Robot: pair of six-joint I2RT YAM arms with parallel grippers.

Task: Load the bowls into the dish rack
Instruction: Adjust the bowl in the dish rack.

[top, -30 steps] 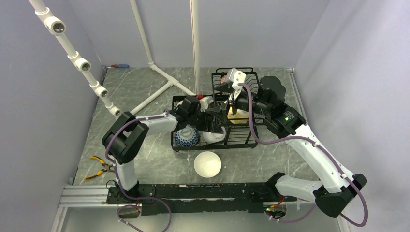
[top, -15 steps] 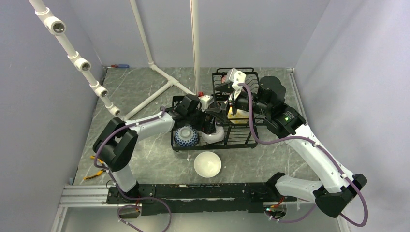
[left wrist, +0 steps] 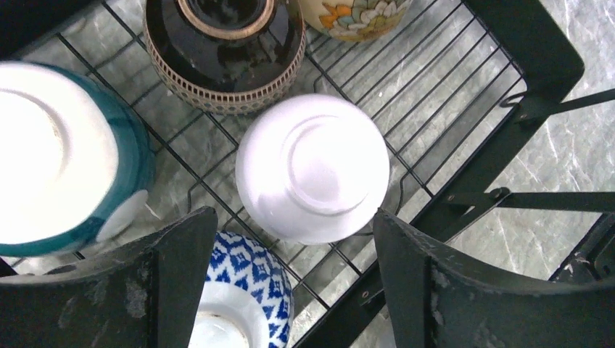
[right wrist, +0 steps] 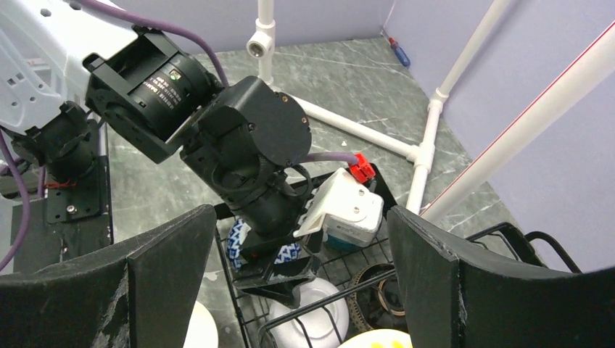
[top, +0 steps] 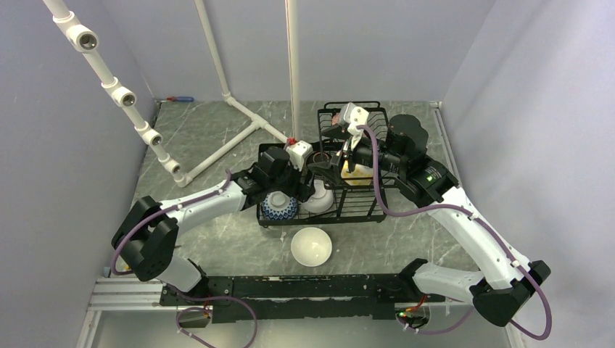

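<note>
Loose item: one plain white bowl [top: 311,246] sits upright on the table [top: 217,138], outside the dish rack [left wrist: 531,45], on the base side of the left gripper [left wrist: 294,225] and well apart from it.

Left gripper: fingers spread wide, holding nothing, hanging directly above an upturned white bowl [left wrist: 313,168] on the lower tray.
- Blue-patterned bowl [left wrist: 246,279]: just under its near finger.
- Teal-and-white bowl [left wrist: 58,181]: off to one side.
- Dark bowl [left wrist: 225,51] and floral cream bowl [left wrist: 355,11]: beyond.

Right gripper [right wrist: 301,217]: farther back, spread, empty. Yellow bowl [right wrist: 377,339] is just below it; which tier, cannot tell.

Judgement: nearly done; at least six racked, one left.
</note>
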